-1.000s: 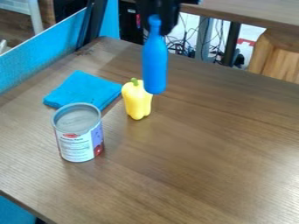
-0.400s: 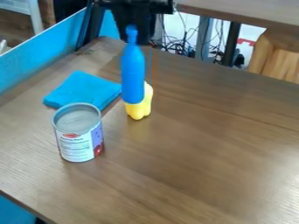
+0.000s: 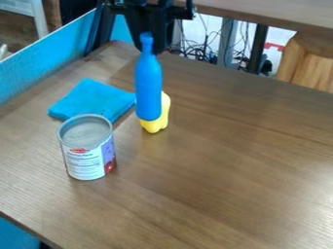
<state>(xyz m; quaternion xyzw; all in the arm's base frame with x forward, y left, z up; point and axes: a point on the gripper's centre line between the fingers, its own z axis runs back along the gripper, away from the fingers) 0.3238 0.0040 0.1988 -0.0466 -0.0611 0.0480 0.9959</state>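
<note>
We see a wide brown wooden surface (image 3: pixel 221 160), with a blue panel (image 3: pixel 46 56) along its far left edge in the view. Over the far part hangs the black tool (image 3: pixel 147 44), clamped, as we judge it, on the neck of the blue bottle. The folded blue cloth (image 3: pixel 91 99) lies flat near the panel, and the can (image 3: pixel 88 151) stands upright just in front of it, grey top up. Our blue bottle (image 3: pixel 148 90) hangs upright directly below the tool; we judge the grasp made and the bottle not let go. We cannot tell whether its base touches anything. Smallest is the yellow pepper (image 3: pixel 155 126), upright on the surface below the tool and partly hidden behind the bottle's lower end; we cannot tell whether they touch.
</note>
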